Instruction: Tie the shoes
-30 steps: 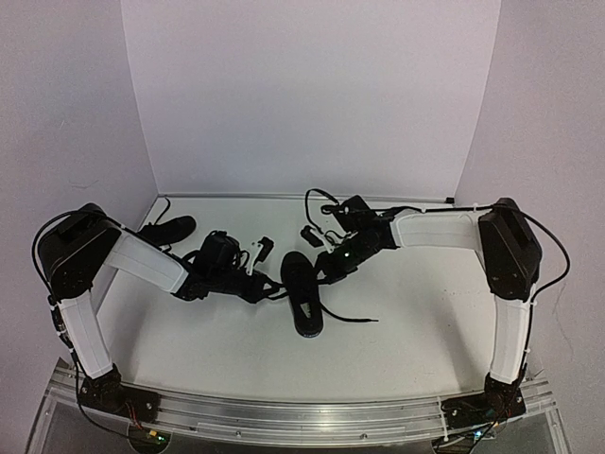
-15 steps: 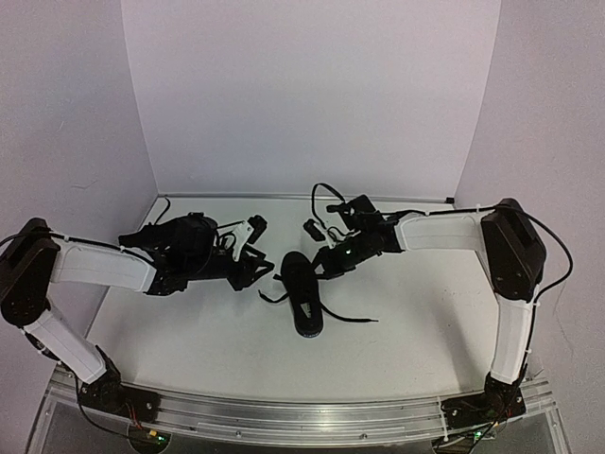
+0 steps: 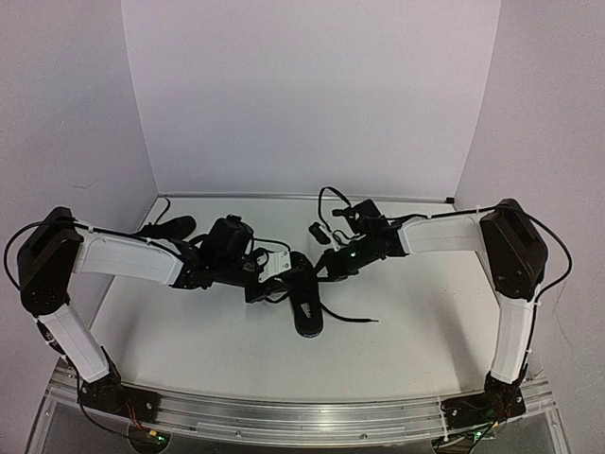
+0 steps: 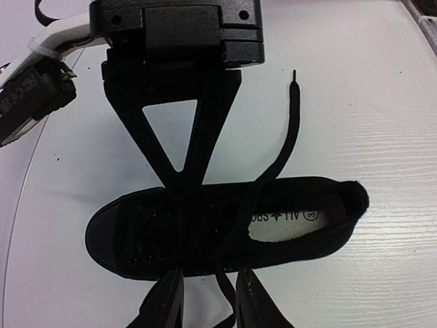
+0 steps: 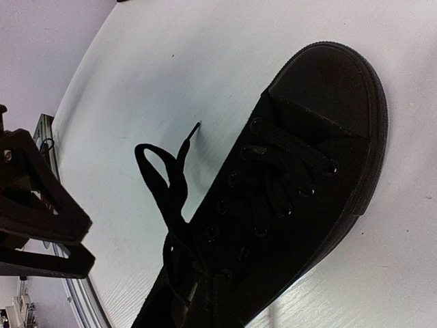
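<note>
Black canvas low-top shoe (image 3: 304,298) on the white tabletop (image 3: 416,303), left fingers (image 4: 167,304) back at its laces

Having swung away, they return, parted around one flat lace strand (image 4: 225,301), not pinching; the knot looks barely begun. The right fingers (image 4: 208,133) meet the eyelet row (image 5: 273,178), grip unclear. Smooth rubber toe cap (image 5: 328,75); second shoe (image 3: 168,228) far left.

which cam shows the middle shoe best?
Left wrist: the whole middle shoe from above, toe to heel, with its loose lace trailing off. Right wrist crops it to the front half. Top external shows it small and partly covered.
</note>
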You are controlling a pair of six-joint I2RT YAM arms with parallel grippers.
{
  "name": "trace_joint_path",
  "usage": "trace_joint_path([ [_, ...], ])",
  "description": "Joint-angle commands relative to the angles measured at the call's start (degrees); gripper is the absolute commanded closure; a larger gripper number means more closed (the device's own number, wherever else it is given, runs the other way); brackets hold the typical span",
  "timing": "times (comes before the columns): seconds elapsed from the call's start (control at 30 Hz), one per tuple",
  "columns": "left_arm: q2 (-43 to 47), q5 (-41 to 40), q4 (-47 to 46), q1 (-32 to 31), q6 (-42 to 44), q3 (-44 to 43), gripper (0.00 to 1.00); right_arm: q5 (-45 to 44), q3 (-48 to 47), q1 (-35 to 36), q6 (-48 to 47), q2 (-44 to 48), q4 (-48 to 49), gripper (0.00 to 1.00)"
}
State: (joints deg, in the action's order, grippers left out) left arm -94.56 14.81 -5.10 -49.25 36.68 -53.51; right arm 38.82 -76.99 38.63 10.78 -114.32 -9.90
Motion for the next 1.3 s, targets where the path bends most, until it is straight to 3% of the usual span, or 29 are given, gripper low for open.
trace_joint_path([
  [0.0,-3.6,2.1,3.9,-0.6,6.8,-6.2,0.74,2.1,0.6,-0.3,0.8,3.3,2.7,1.0],
  [0.67,-13.4,5.0,12.1,-0.6,10.8,-15.7,0.78,4.3,1.9,-0.7,1.3,2.7,4.2,1.0],
  [0.87,-13.9,4.0,12.3,-0.6,10.4,-15.9,0.92,4.6,2.1,-0.9,1.3,3.0,4.3,1.0],
  [1.0,-12.4,3.4,10.6,-0.6,8.8,-14.6,0.99,4.7,2.3,-1.0,1.4,3.1,4.4,1.0],
  [1.27,-8.5,3.9,1.9,-0.6,0.6,-10.2,1.0,4.9,3.2,-1.0,2.1,3.6,5.6,1.0],
])
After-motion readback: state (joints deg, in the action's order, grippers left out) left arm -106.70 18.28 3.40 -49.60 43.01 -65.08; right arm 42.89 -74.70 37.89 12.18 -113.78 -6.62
